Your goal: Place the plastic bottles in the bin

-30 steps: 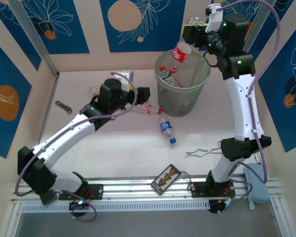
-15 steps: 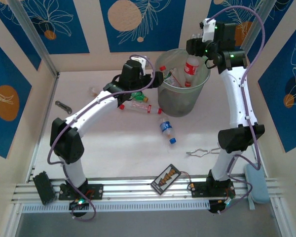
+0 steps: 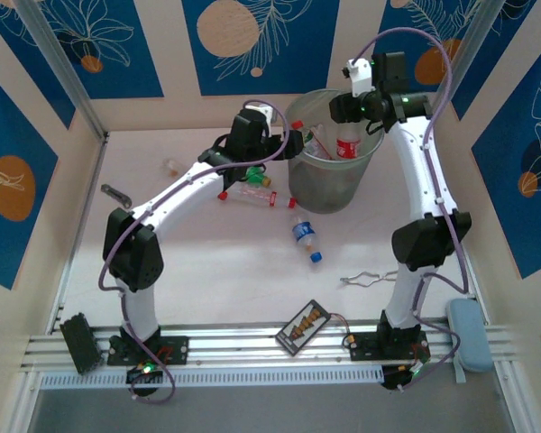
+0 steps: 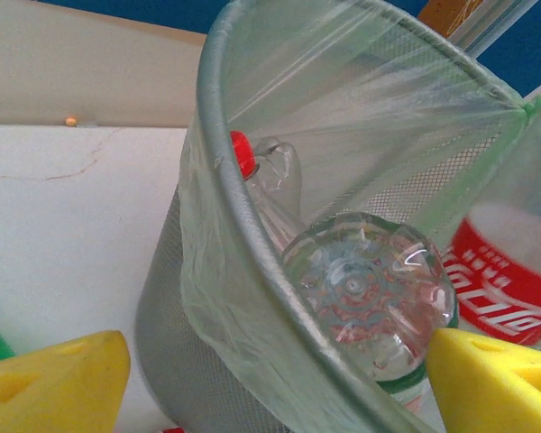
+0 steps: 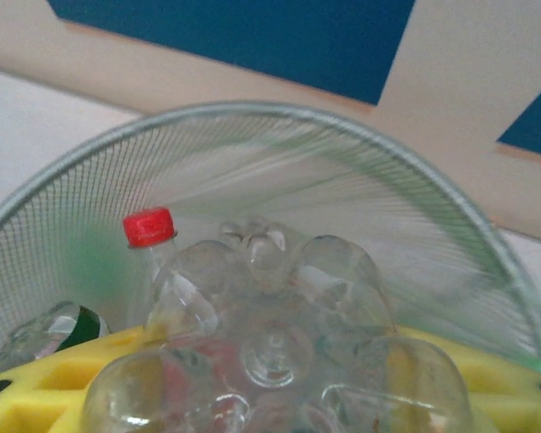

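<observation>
Right pincer (image 3: 347,126): clenched on a red-labelled bottle (image 3: 347,147), held at the mouth of the bin (image 3: 329,191). Left pincer (image 3: 293,142): released, its yellow pads (image 4: 59,379) standing apart at the bin's left rim (the rim runs between them). Inside the bin: a red-capped bottle (image 5: 150,227) and a green-labelled bottle (image 4: 370,302). On the surface (image 3: 216,262), just left of the bin: a green bottle (image 3: 252,175) and a clear bottle (image 3: 251,192). Nearer the arms' bases: a blue-labelled bottle (image 3: 304,236), lying flat.

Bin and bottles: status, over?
Right gripper holds red-labelled bottle at bin mouth. Left gripper open beside bin. Blue-labelled bottle on table. Nothing in the way.
</observation>
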`<state>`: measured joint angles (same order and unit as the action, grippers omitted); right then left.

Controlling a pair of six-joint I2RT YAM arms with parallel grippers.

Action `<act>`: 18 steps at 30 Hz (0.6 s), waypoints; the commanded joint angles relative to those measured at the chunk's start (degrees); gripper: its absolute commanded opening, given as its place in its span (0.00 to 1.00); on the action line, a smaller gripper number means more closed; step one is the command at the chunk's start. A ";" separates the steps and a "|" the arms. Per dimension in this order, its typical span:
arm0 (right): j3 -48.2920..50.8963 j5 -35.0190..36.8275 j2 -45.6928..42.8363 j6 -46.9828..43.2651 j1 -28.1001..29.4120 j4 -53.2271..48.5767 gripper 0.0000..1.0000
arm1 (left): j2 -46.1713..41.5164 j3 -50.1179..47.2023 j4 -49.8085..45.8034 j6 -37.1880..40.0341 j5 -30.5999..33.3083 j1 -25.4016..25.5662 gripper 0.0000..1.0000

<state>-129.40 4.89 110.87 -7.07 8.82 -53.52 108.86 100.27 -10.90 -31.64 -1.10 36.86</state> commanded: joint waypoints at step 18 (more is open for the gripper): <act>-1.40 -5.67 8.05 -0.14 1.45 -7.47 0.73 | 3.58 1.59 -2.35 -0.62 -1.36 -0.87 0.84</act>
<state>-130.02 1.83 116.49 -8.45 9.80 -55.18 110.15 101.10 -9.98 -32.73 -1.85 36.51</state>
